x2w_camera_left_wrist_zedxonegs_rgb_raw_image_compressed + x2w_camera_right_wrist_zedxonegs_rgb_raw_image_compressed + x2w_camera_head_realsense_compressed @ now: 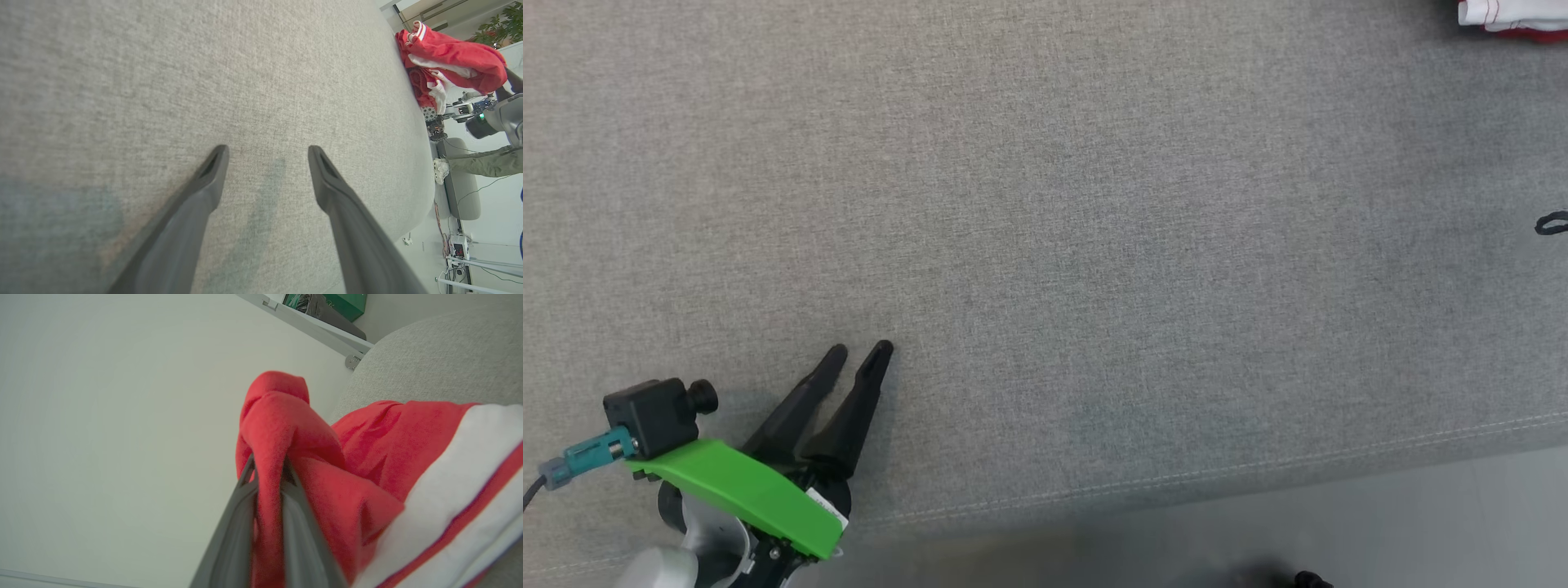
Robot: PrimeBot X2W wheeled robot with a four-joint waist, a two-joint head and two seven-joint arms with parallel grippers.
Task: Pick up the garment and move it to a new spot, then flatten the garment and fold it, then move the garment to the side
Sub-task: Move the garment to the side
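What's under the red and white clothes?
The red-and-white fabric garment sits bunched on the grey woven cushion, a fold pinched in the right end effector. The cushion directly beneath it is covered, so anything there cannot be seen.

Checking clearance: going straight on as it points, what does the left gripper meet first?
Probably the grey cushion: the open left gripper points onto bare fabric, though the depth is unclear.

The left tool (859,350) has two long black tapered fingers (856,410), a bright green cover (743,490) and a black camera (658,412) with a teal plug (600,449).
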